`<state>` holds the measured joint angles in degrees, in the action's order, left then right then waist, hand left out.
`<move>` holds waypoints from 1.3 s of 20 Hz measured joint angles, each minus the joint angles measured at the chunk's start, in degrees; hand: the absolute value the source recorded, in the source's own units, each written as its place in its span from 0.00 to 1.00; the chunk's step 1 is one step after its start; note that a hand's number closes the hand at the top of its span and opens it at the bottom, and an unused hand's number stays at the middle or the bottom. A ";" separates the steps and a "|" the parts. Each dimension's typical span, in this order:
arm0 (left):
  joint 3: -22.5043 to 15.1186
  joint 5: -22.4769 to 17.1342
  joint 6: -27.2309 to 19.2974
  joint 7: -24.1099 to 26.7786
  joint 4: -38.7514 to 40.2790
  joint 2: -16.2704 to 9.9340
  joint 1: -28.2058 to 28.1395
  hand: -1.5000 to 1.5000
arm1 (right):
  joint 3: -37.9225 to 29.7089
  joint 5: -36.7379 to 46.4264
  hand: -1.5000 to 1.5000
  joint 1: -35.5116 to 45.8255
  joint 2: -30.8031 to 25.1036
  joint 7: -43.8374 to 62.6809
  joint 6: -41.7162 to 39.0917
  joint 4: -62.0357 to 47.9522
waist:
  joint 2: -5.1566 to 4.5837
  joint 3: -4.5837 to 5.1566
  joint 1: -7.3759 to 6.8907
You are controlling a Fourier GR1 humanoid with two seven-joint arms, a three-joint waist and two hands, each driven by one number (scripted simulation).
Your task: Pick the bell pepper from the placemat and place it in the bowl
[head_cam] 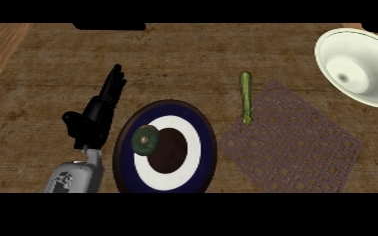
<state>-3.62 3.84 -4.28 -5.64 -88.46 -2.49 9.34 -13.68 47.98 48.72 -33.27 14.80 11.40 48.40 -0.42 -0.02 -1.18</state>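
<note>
Head view: no pepper sits in the bowl – left hand beside the plate, fingers straight, holding nothing. Asparagus touches the mat; white bowl at the table's far right.

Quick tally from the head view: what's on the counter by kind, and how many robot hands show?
Bowl: 1
Plate: 1
Placemat: 1
Round green item on the plate: 1
Long green vegetable: 1
Left hand: 1
Total: 6

Kitchen: wooden counter; bowl; placemat; plate.
</note>
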 measured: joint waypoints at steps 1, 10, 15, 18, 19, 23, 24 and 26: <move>0.15 -0.04 0.09 -0.40 -0.22 -0.17 0.23 0.50 | -0.04 0.58 1.00 0.16 0.08 -0.93 1.38 -2.25 | 0.00 -0.01 -0.02; 0.68 -0.79 1.57 1.19 -0.45 -0.86 -1.04 0.50 | -6.30 -3.04 0.00 0.25 -4.25 -13.72 4.09 -21.23 | -0.28 -0.09 -0.57; 0.76 -0.94 1.91 0.81 -0.37 -0.93 -0.50 0.50 | -9.62 -7.16 0.00 0.26 -4.70 -20.09 -0.76 -27.79 | -0.42 -0.14 -0.88; 0.73 -0.71 1.52 0.62 0.47 -0.45 0.52 0.50 | -11.91 -9.85 0.00 0.54 -5.03 -25.05 -2.51 -29.83 | -0.47 -0.16 -0.81; 0.60 -0.44 1.14 0.44 0.49 -0.19 0.50 0.50 | -12.72 -10.88 0.00 0.63 -5.12 -26.54 -3.03 -29.98 | -0.41 -0.17 -0.68; 0.55 -0.44 1.10 -0.11 -0.28 -0.14 0.44 0.50 | -16.34 -14.65 0.00 0.77 -5.11 -32.58 -1.06 -30.09 | -0.37 -0.18 -0.74; 0.96 -0.71 1.34 -0.25 -0.33 -0.50 0.66 0.50 | -17.31 -15.69 0.00 0.87 -5.59 -33.79 -1.03 -29.99 | -0.34 -0.17 -0.65; 0.98 -0.65 1.39 -0.08 -0.04 -0.49 0.46 0.50 | -18.96 -17.54 0.00 1.35 -6.86 -35.23 -1.45 -29.82 | -0.24 -0.13 -0.43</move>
<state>-2.64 3.20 -2.89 -5.72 -88.50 -2.97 9.80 -32.64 30.44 50.06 -40.13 -20.43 9.95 18.58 -0.66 -0.16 -1.62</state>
